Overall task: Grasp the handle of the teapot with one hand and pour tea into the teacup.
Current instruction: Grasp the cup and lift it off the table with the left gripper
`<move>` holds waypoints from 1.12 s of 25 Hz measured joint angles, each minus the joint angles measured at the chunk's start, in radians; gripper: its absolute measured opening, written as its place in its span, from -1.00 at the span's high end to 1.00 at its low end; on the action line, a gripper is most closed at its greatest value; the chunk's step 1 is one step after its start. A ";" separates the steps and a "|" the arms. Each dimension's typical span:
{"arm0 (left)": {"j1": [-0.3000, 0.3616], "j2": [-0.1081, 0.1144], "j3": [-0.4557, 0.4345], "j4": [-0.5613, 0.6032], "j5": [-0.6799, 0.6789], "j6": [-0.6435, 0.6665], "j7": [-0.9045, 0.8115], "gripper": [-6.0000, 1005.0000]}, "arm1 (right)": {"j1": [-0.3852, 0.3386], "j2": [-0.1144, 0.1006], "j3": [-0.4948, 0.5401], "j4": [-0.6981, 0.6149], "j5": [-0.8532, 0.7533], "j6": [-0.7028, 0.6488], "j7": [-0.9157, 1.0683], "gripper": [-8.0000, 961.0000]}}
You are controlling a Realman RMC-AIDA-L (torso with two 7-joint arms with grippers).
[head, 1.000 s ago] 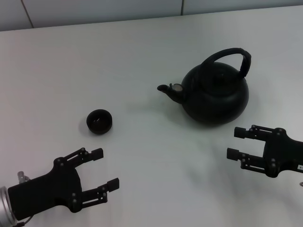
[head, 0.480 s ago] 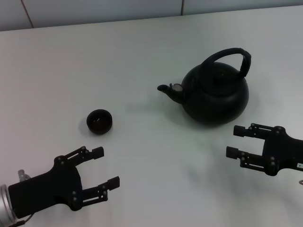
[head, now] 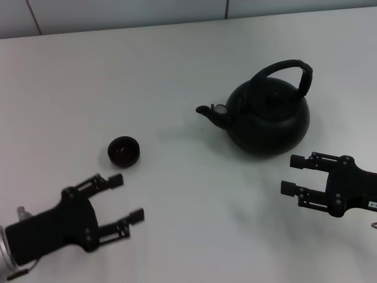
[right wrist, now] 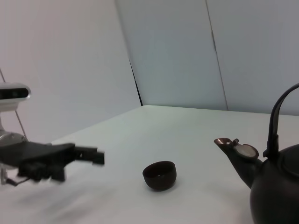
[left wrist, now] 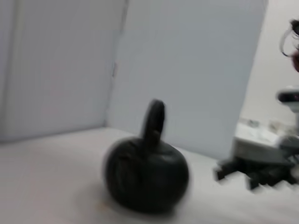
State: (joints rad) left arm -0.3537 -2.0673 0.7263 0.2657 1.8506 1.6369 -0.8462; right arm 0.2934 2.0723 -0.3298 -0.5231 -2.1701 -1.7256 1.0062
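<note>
The black teapot (head: 268,118) stands on the white table at the centre right, spout pointing left, its arched handle (head: 288,69) upright above the lid. It also shows in the left wrist view (left wrist: 145,172) and the right wrist view (right wrist: 275,191). The small black teacup (head: 123,151) sits left of the teapot, well apart from it, and shows in the right wrist view (right wrist: 160,175). My left gripper (head: 125,197) is open and empty, near the front left, just in front of the teacup. My right gripper (head: 293,174) is open and empty, in front of the teapot at the right.
The white table (head: 177,65) runs back to a pale wall with a vertical seam (head: 227,8). In the right wrist view my left gripper (right wrist: 88,156) shows far off beside the cup.
My left gripper has swung a little to the left and turned, its fingers now nearer the teacup. My right gripper has barely moved. Teapot and cup have not moved.
</note>
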 joint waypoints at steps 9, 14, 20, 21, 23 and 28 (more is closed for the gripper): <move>0.027 0.000 -0.276 -0.042 -0.094 -0.038 0.137 -0.67 | 0.007 0.000 0.000 0.000 0.004 0.000 0.000 -0.36; 0.027 0.000 -0.281 -0.057 -0.090 -0.039 0.176 -0.67 | 0.016 0.000 0.000 0.000 0.005 0.007 0.000 -0.36; 0.027 -0.004 -0.262 -0.094 -0.083 -0.099 0.326 -0.67 | 0.023 0.000 0.000 0.000 0.003 0.023 0.000 -0.35; 0.027 -0.004 -0.251 -0.100 -0.083 -0.123 0.347 -0.67 | 0.023 0.000 0.000 0.000 0.003 0.024 0.000 -0.35; 0.027 -0.004 -0.238 -0.106 -0.082 -0.154 0.372 -0.67 | 0.023 0.000 0.000 0.000 0.003 0.024 0.000 -0.35; 0.025 -0.003 -0.185 -0.122 -0.082 -0.226 0.410 -0.67 | 0.023 -0.001 0.005 -0.002 0.005 0.025 0.000 -0.35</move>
State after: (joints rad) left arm -0.3287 -2.0708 0.5417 0.1440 1.7688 1.4114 -0.4357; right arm 0.3162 2.0716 -0.3245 -0.5247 -2.1647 -1.7004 1.0063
